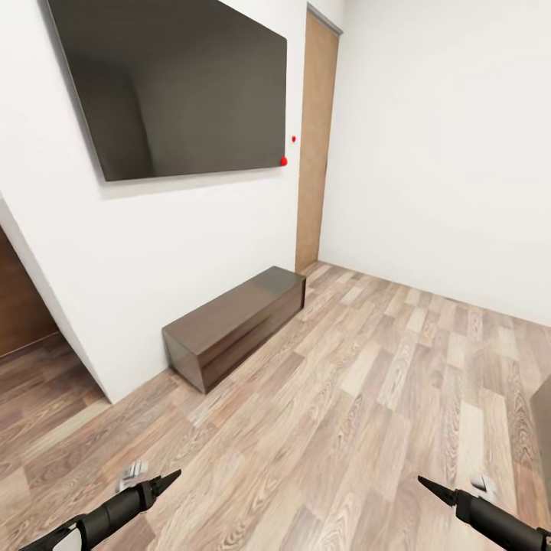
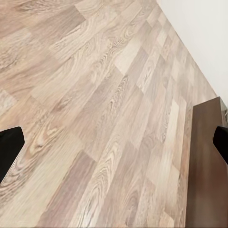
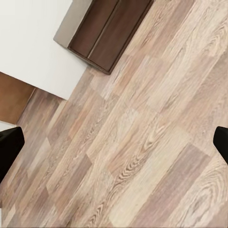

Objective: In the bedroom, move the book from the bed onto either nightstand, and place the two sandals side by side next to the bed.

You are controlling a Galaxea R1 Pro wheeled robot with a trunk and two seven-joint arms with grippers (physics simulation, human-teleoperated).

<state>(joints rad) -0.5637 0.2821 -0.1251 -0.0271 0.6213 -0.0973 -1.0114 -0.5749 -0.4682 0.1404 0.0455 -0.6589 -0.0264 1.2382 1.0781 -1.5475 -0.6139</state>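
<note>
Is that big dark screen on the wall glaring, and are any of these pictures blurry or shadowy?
Head view: the wall screen shows only a dim, soft reflection, no bright glare; the bench top has a faint sheen. Left wrist view: floor planks evenly lit, slightly soft. Right wrist view: flat lighting on the bench, barely any shadow.

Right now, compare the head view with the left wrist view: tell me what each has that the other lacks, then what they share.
Head view alone: a dark wall-mounted screen, a wooden door, two red markers, and both arms with the left tool and right tool pointing forward. Left wrist view alone: the left tool's dark fingertips, set wide apart at the picture's edges. Both: the wood-plank floor, white wall and brown furniture at the head view's right edge.
</note>
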